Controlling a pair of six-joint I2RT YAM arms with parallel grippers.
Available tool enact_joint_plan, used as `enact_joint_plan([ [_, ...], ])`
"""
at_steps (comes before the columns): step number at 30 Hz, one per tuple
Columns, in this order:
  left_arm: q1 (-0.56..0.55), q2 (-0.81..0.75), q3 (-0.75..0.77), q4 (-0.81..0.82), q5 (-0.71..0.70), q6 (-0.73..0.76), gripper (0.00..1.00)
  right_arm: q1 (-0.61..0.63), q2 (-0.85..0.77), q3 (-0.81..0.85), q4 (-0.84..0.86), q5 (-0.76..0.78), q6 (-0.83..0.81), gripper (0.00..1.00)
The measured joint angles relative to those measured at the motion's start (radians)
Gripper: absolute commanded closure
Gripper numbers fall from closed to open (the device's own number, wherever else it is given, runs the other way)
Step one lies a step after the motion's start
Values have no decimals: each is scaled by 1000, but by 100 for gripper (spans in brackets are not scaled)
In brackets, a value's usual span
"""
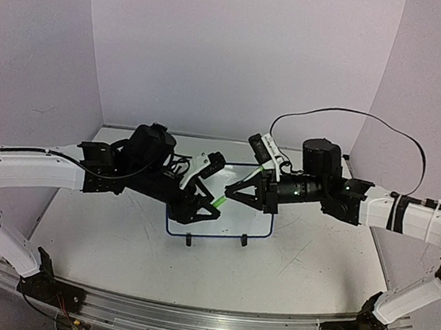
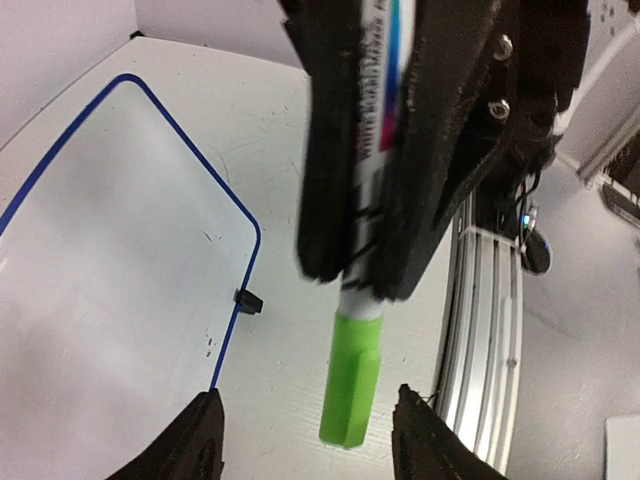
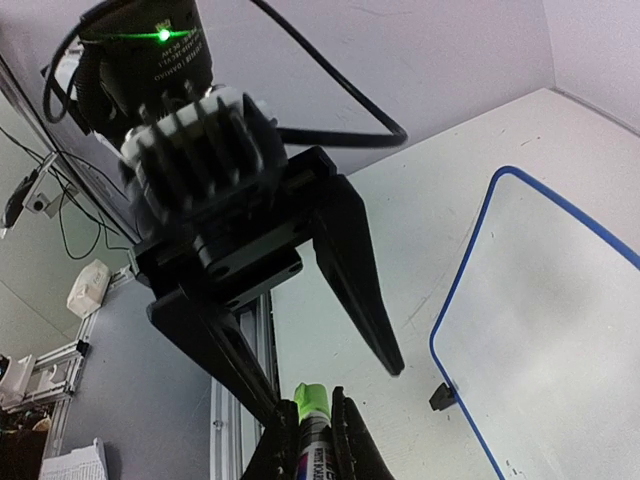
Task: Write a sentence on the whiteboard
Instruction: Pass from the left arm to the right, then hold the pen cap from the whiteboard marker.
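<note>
The whiteboard stands on two black feet mid-table; its blue-rimmed face looks blank, and no sentence shows on the parts in view. A white marker with a green cap is held over the board, cap toward my left gripper. My right gripper is shut on the marker's barrel, the cap sticking out past its fingertips. My left gripper is open, its fingers apart on either side of the cap and not touching it. From above, the two grippers meet tip to tip over the board.
A board foot sits at the rim near the marker. The aluminium rail at the table's near edge runs well clear of the grippers. A black cable loops above the right arm. Walls enclose the table on three sides.
</note>
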Motion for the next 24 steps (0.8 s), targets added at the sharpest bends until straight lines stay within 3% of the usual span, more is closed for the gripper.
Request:
enact_joint_plan([
  [9, 11, -108, -108, 204, -10, -118, 37, 0, -65, -32, 98, 43, 127, 100],
  [24, 11, -35, -99, 272, 55, -134, 60, 0, -57, -32, 126, 37, 179, 100],
])
